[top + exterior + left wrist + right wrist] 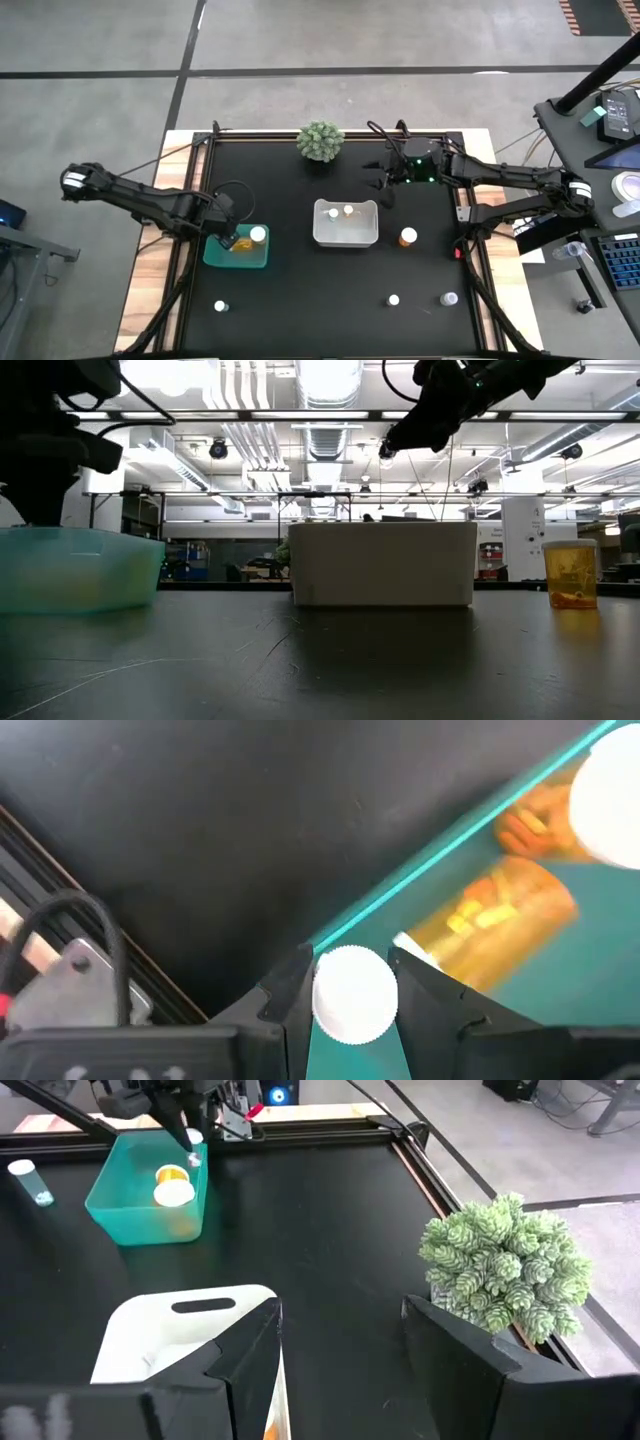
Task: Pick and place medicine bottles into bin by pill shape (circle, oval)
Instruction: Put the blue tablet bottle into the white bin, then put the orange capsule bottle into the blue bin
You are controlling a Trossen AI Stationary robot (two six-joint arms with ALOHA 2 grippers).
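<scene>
Left pincer (355,1005) clamped on white-capped bottle (354,995) above teal bin (560,980); release low, clear of amber bottle (490,925) beneath. Right pincer (340,1345) apart, empty, above white bin (180,1335)

Table top (300,300): matte black, with light wood edges.
Left bin (215,255): teal-green, translucent.
Middle bin (345,236): white.
Plant (320,141): pale green, scaly, spiky texture.
Bottle beside white bin (408,237): amber-orange body, white cap.
Bottle held over teal bin (354,995): white ridged cap.
Bottles in teal bin (500,915): amber, with orange-yellow contents.
Arms (150,200): dark.
</scene>
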